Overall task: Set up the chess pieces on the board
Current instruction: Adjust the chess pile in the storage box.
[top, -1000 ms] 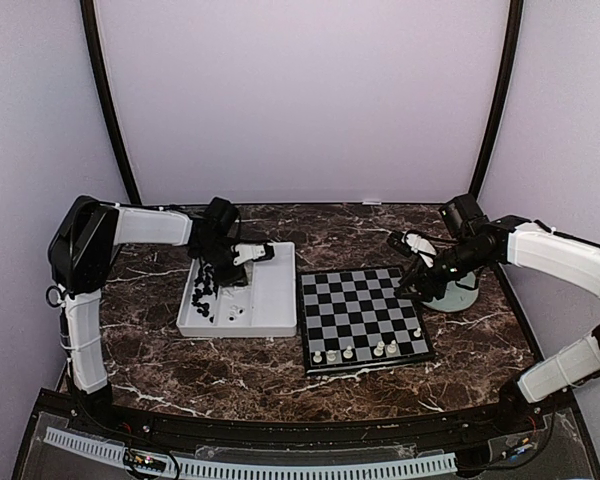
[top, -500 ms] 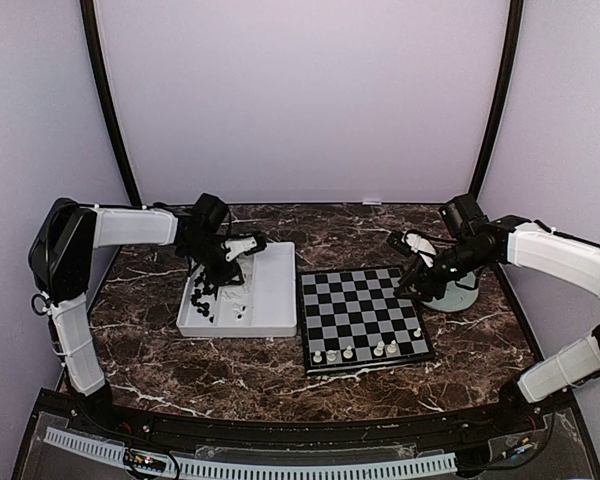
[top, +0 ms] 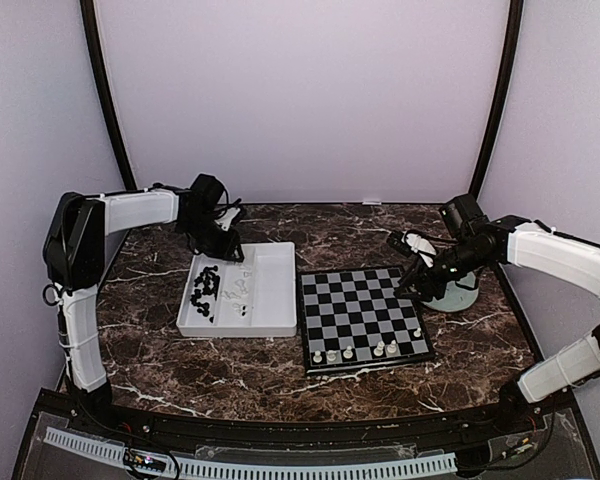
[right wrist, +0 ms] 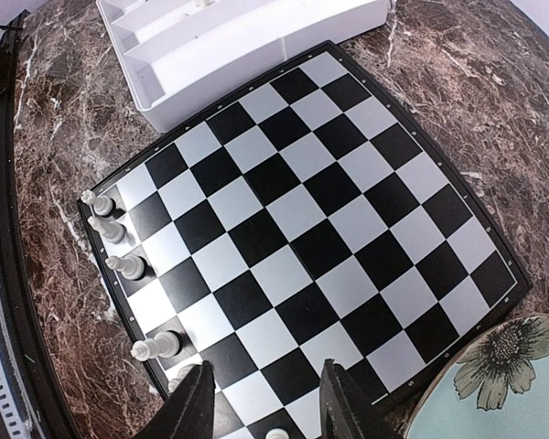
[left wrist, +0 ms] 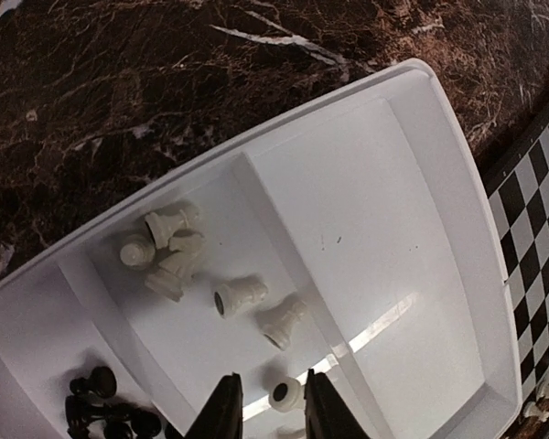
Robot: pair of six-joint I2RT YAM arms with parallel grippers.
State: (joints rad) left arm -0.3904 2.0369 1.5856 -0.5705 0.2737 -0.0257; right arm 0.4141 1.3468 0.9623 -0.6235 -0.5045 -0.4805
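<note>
Progress early: few white pieces (top: 348,352) on board (top: 360,305); rest in tray (top: 280,300). Left gripper (left wrist: 271,382), right gripper (right wrist: 265,368): jaws apart, clamping nothing.

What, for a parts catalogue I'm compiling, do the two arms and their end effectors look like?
The left arm and right arm are alike: rounded white shells joined by black joints, with black wrists. The left end effector and right end effector each have two slim black fingers. No markings are readable.

white tray (top: 272,295): left of centre | green floral plate (top: 463,298): right | marble table (top: 230,370): under both
</note>
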